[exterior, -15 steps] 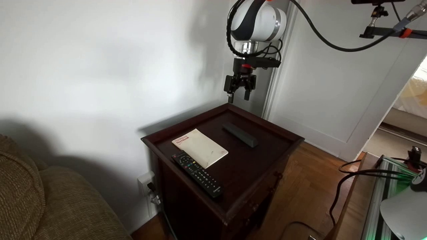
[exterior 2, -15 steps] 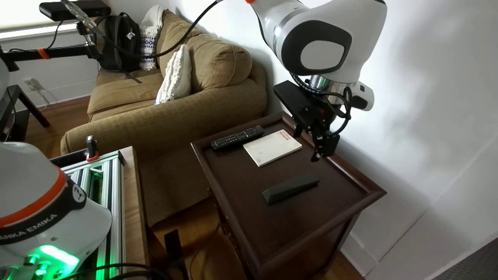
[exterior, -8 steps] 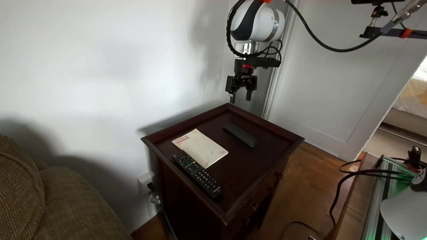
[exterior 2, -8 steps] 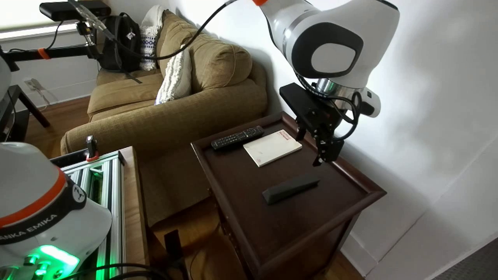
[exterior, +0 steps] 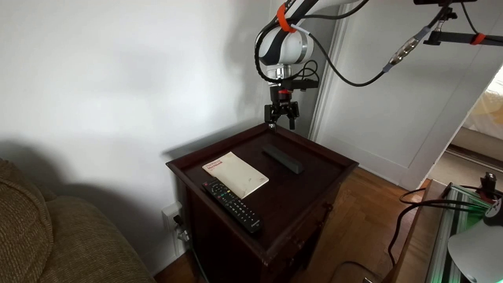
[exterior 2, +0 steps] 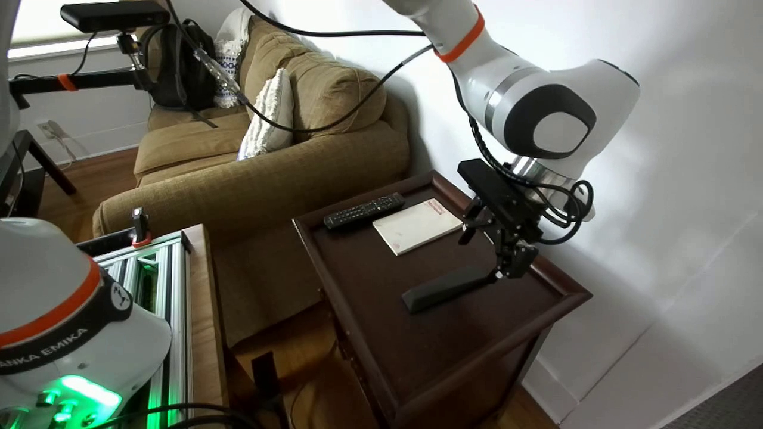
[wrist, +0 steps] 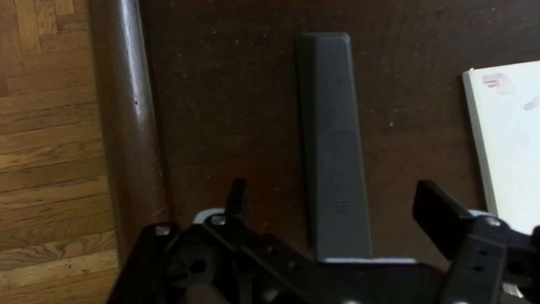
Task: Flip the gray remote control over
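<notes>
Cabinet (exterior 2: 453, 345) near brown sofa (exterior 2: 280, 179) and white wall (exterior: 133, 78) bears gray remote (wrist: 337, 147).

The hand (exterior: 282, 126) looks matt, dotted with shiny metal pins (wrist: 218, 219). Below it, the gray remote control (wrist: 335, 126) looks like smooth, matt plastic. The bench (wrist: 232, 105) under both is wood, glossy along the rim (wrist: 130, 97). Off to the hand's side lies a paper booklet (exterior: 235, 175), dully smooth; farther from it, a rough, woven-cloth sofa (exterior 2: 262, 179).
</notes>
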Robot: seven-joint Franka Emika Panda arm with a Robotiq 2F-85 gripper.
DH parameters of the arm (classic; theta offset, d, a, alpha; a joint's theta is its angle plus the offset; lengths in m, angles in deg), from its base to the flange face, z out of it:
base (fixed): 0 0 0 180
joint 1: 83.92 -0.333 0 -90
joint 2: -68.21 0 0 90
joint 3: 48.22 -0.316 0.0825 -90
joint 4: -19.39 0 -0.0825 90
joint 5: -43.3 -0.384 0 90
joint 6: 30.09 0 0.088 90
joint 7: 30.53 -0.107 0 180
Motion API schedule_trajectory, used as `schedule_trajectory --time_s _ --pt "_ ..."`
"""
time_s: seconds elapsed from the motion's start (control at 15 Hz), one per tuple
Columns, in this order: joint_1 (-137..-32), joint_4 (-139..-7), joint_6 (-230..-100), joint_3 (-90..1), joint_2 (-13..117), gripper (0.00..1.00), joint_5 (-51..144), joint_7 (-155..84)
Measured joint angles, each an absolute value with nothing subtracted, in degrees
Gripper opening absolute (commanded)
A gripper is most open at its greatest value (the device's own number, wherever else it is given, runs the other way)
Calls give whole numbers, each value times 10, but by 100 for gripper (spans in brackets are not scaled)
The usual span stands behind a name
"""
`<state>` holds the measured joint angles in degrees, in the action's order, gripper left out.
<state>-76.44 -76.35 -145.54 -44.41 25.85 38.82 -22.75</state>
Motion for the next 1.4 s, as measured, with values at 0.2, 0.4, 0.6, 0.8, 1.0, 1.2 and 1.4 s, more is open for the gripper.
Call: schedule_trajectory --time_s 0.2,0.4,0.6,0.8,1.0,1.2,1.4 --pt "-772 -707 -1433 -444 204 100 402 -243" --pt "-775 -659 -1421 -444 162 100 405 -250" --pt "-778 -616 -1406 -445 131 100 405 -253" --pt "-780 -577 -1384 -445 105 96 405 -253" --pt "-781 -542 -1364 -447 81 94 405 -253" --pt "-782 -509 -1339 -450 59 83 405 -252" --pt "-782 -479 -1311 -453 41 57 405 -251"
